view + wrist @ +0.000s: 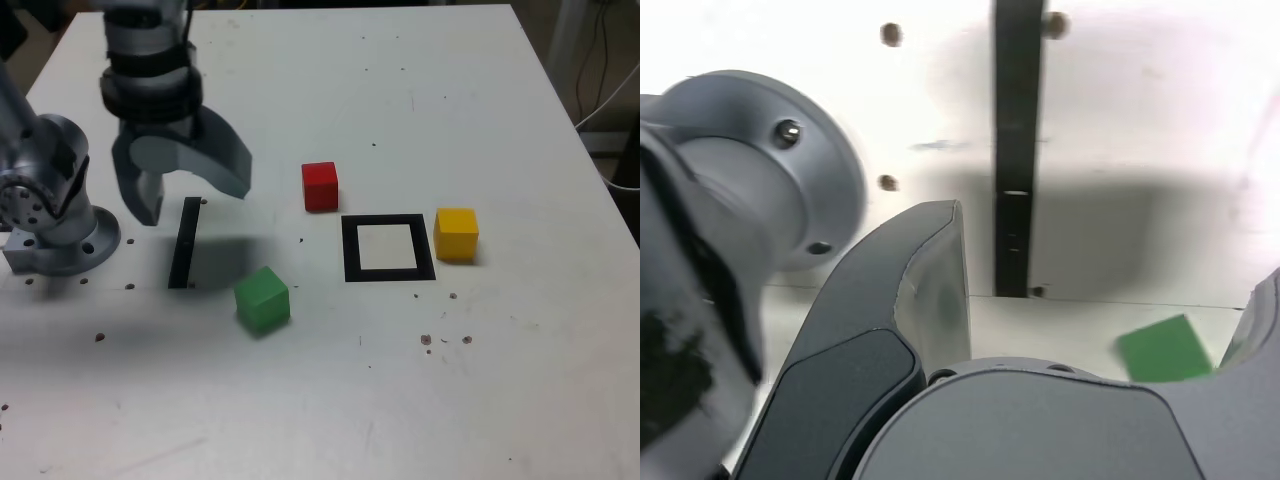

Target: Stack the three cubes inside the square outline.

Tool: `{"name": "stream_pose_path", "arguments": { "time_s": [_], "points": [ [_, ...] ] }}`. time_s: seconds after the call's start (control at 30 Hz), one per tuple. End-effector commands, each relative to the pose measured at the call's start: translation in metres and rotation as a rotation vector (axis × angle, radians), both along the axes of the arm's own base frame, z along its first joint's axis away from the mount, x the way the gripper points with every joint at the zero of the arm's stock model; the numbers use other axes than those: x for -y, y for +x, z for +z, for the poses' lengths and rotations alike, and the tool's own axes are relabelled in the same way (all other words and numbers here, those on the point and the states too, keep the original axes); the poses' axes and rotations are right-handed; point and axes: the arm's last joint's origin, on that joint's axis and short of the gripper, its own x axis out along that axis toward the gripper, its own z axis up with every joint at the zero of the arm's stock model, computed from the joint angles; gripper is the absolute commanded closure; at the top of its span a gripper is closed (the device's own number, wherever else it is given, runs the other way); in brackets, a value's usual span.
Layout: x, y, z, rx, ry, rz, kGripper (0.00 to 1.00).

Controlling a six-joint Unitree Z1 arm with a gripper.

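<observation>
1. Tabletop [330, 400]: one white surface, marked with small dark specks and a few holes. All items are placed relative to the square outline.
2. Square outline [389, 248]: one thick black frame with a white centre, lying flat. Nothing is seen inside it.
3. Cubes, three counted, each a single solid colour and about equal in size, none stacked:
 - Red cube [320, 186]: near the outline's far corner on the exterior view's left, apart from the frame.
 - Yellow cube [456, 233]: just beside the outline on the exterior view's right; contact cannot be told.
 - Green cube [263, 298]: near the outline's near corner on the exterior view's left, turned slightly askew. It is also seen in the wrist view [1164, 349], partly cut off by the gripper body.
4. Black strip [185, 242]: one narrow straight strip, well apart from the outline on the exterior view's left, beyond the green cube.
5. Gripper [185, 195]: one, held above the table by the strip's near end with its jaws spread wide; nothing is held between them. No obstacle is seen between the cubes and the outline.
6. Arm base [50, 200]: one grey joint housing, farthest from the outline at the exterior view's left edge.
</observation>
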Motion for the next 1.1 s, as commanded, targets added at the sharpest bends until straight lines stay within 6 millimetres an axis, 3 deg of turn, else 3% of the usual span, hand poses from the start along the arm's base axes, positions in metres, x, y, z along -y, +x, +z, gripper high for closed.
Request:
{"name": "stream_pose_path", "arguments": {
  "time_s": [0.0,0.37,0.57,0.87,1.07],
  "points": [
    [0.000,0.005,0.004,0.007,0.004,0.000,0.01],
    [0.000,0.046,0.022,0.044,0.027,-0.034,0.00],
    [0.001,0.085,0.032,0.021,0.035,-0.057,0.00],
    [0.007,0.144,0.062,0.086,0.034,-0.115,0.00],
    [0.020,0.173,0.066,0.060,0.033,-0.151,0.00]
  ]
}}
